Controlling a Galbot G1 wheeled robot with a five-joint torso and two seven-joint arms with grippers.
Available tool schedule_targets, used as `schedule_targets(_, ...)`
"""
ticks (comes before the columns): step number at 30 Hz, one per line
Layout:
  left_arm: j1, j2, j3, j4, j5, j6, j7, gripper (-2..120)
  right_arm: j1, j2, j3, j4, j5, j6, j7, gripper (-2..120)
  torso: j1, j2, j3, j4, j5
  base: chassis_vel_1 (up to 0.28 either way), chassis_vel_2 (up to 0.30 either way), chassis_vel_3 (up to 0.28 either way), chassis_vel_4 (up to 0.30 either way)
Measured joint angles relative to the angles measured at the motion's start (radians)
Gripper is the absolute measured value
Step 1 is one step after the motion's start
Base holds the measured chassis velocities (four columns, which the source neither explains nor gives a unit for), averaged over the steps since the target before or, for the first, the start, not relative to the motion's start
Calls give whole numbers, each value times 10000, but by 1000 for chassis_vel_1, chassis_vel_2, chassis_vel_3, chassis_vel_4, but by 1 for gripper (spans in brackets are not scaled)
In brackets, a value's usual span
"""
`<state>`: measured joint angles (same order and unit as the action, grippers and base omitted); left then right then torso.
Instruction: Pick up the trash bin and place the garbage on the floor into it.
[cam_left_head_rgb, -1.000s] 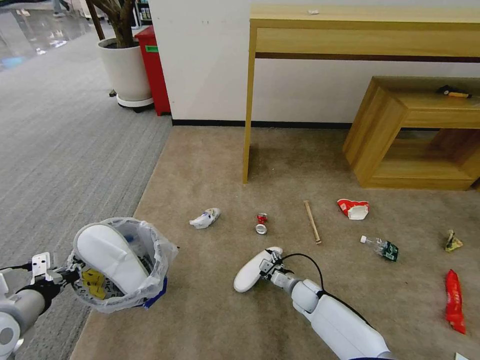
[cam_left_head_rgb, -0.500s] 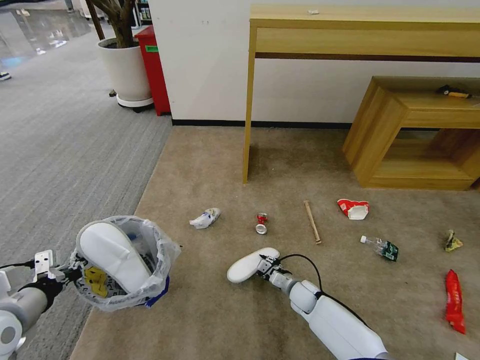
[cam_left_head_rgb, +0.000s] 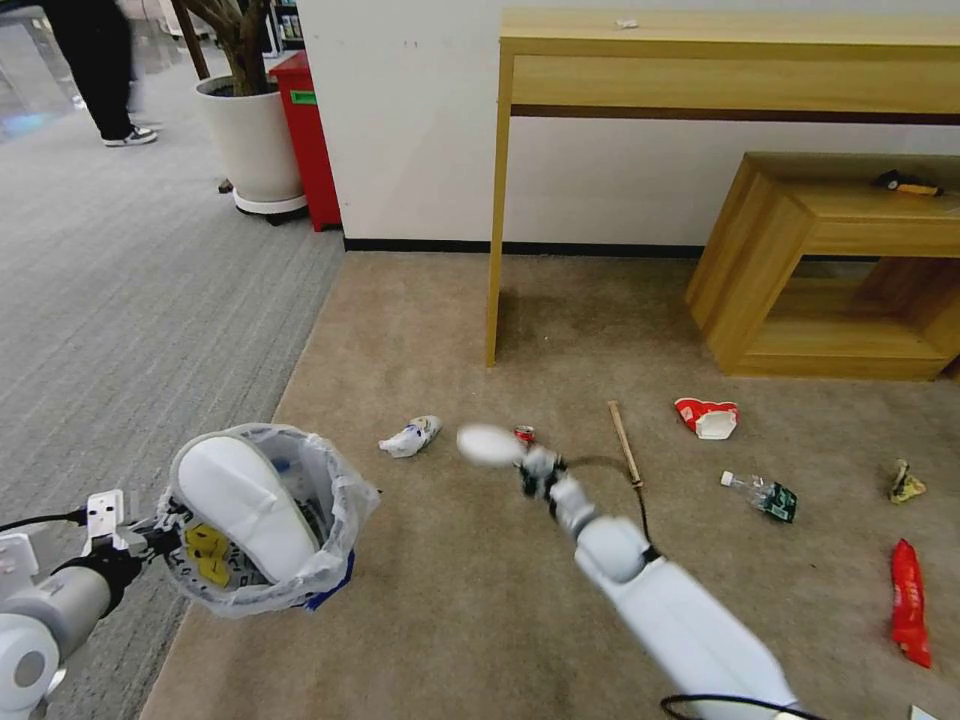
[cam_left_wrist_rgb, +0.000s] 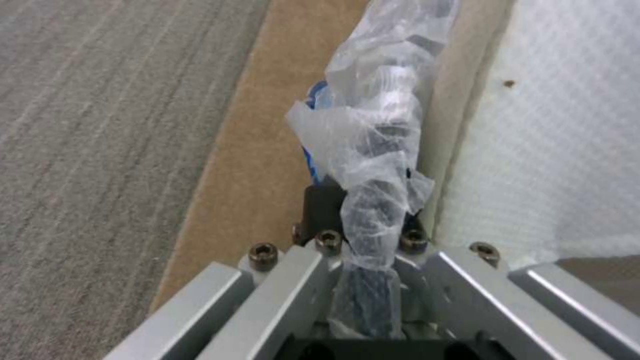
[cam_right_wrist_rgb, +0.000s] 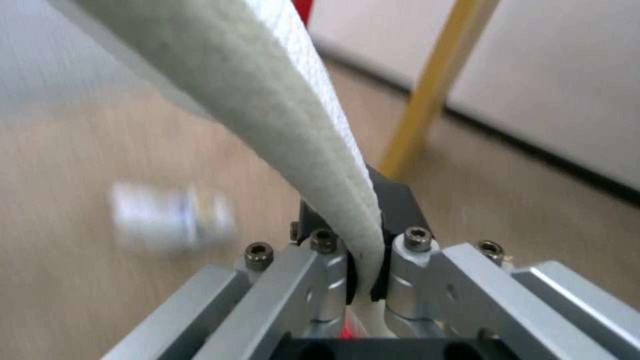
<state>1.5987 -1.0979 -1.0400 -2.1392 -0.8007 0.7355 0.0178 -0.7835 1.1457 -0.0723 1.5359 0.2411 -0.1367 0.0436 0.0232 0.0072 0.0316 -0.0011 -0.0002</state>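
Note:
The trash bin (cam_left_head_rgb: 300, 585), lined with a crinkly white bag, hangs low at the left, and my left gripper (cam_left_head_rgb: 158, 537) is shut on its rim (cam_left_wrist_rgb: 373, 210). One white slipper sole (cam_left_head_rgb: 245, 505) stands inside it. My right gripper (cam_left_head_rgb: 537, 472) is shut on a second white slipper sole (cam_left_head_rgb: 489, 443), held in the air above the carpet; the sole (cam_right_wrist_rgb: 300, 115) runs up from between the jaws. On the floor lie a blue-white pack (cam_left_head_rgb: 410, 437), a crushed red can (cam_left_head_rgb: 524, 434), a wooden stick (cam_left_head_rgb: 625, 442), a paper cup (cam_left_head_rgb: 707, 417), a clear bottle (cam_left_head_rgb: 760, 494), a crumpled wrapper (cam_left_head_rgb: 906, 482) and a red wrapper (cam_left_head_rgb: 908, 602).
A tall wooden desk (cam_left_head_rgb: 730, 60) stands against the wall, its front leg (cam_left_head_rgb: 495, 230) near the litter. A low wooden shelf (cam_left_head_rgb: 830, 270) holds a small black-and-yellow tool (cam_left_head_rgb: 905, 183). A white planter pot (cam_left_head_rgb: 250, 140) and a red box (cam_left_head_rgb: 308, 135) stand at the far left.
My right arm has lifted the slipper sole off the carpet and swung it up and away from me. The bin in my left gripper has shifted slightly to the right.

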Motion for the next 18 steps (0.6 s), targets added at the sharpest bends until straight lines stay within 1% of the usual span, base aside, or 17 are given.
schedule_targets(1,-12,28,99,-69,-3,1,-57,0,302,-229,-85,820,1017,-453,52,2,0,0,-1,1,-5,0,0,0,0)
schedule_targets(2,-12,28,99,-69,-3,1,-57,0,302,-229,-85,820,1017,-453,52,2,0,0,-1,1,-5,0,0,0,0)
schedule_targets(3,-16,52,160,-107,-6,0,-89,0,474,-327,-162,1210,1498,-671,78,2,0,0,0,1,-4,0,0,0,0)
schedule_targets(5,-14,123,343,-232,-23,0,-173,0,1190,-520,-537,2545,3135,-1490,260,2,0,1,-1,4,-1,0,0,0,0)
schedule_targets(6,-14,123,343,-232,-23,0,-173,0,1190,-520,-537,2545,3135,-1490,260,2,0,1,-1,4,-1,0,0,0,0)
schedule_targets(7,-19,145,419,-263,-27,0,-186,0,1454,-527,-783,2946,3778,-1734,380,2,0,1,-1,8,-4,0,0,0,0)
schedule_targets(8,-48,183,539,-286,-28,1,-216,0,1842,-457,-1243,3420,4741,-2033,656,2,0,0,1,5,0,0,0,0,0)
schedule_targets(9,-48,183,539,-286,-28,1,-216,0,1842,-457,-1243,3420,4741,-2033,656,2,0,0,1,5,0,0,0,0,0)
schedule_targets(10,-81,217,634,-286,-25,0,-246,0,2141,-302,-1665,3802,5605,-2257,944,2,0,0,0,5,-1,0,0,0,0)
schedule_targets(11,-97,238,679,-285,-24,1,-249,0,2265,-213,-1865,3960,5971,-2335,1082,2,1,0,0,4,-2,0,0,0,0)
schedule_targets(12,-137,282,776,-264,-18,0,-250,0,2539,21,-2446,4334,6798,-2479,1398,2,0,1,0,6,0,0,0,0,0)
schedule_targets(13,-137,282,776,-264,-18,0,-250,0,2539,21,-2446,4334,6798,-2479,1398,2,0,1,0,6,0,0,0,0,0)
schedule_targets(15,-213,344,975,-208,6,0,-321,0,2858,389,-3305,4777,7768,-2622,1891,2,0,0,0,7,-3,0,0,0,0)
schedule_targets(17,-228,352,1023,-202,7,0,-335,0,2886,445,-3451,4819,7894,-2637,1965,2,0,1,0,6,-3,0,0,0,0)
schedule_targets(18,-266,364,1139,-200,15,0,-377,0,2900,576,-3871,4897,8182,-2662,2133,2,0,0,0,5,-2,0,0,0,0)
